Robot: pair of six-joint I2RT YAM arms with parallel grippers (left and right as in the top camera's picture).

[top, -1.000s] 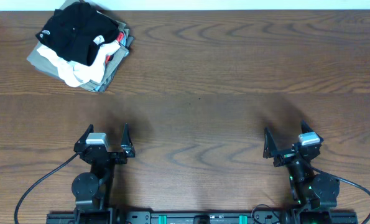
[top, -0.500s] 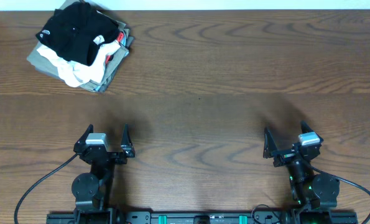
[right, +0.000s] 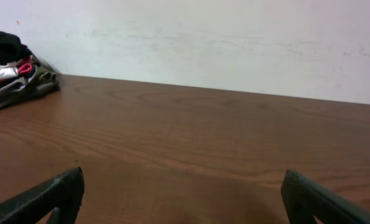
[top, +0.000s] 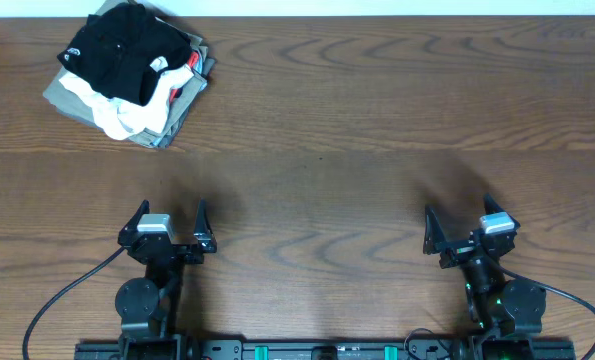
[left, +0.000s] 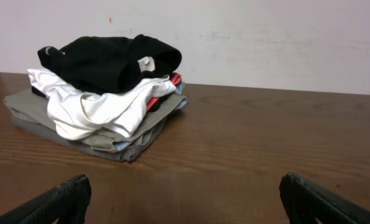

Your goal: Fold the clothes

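The black garment (top: 127, 50) with a small white logo lies bunched on top of a stack at the table's far left corner. It also shows in the left wrist view (left: 107, 59) and at the left edge of the right wrist view (right: 1, 43). My left gripper (top: 171, 215) is open and empty near the front edge, well in front of the stack; its fingers show in its own view (left: 185, 199). My right gripper (top: 457, 218) is open and empty at the front right, its fingers in its own view (right: 183, 199).
Under the black garment lie a white garment (top: 127, 118), a red one (top: 180, 84) and an olive-grey one (top: 65, 96). The brown wooden table (top: 377, 130) runs to a white wall (right: 234, 37) at the back.
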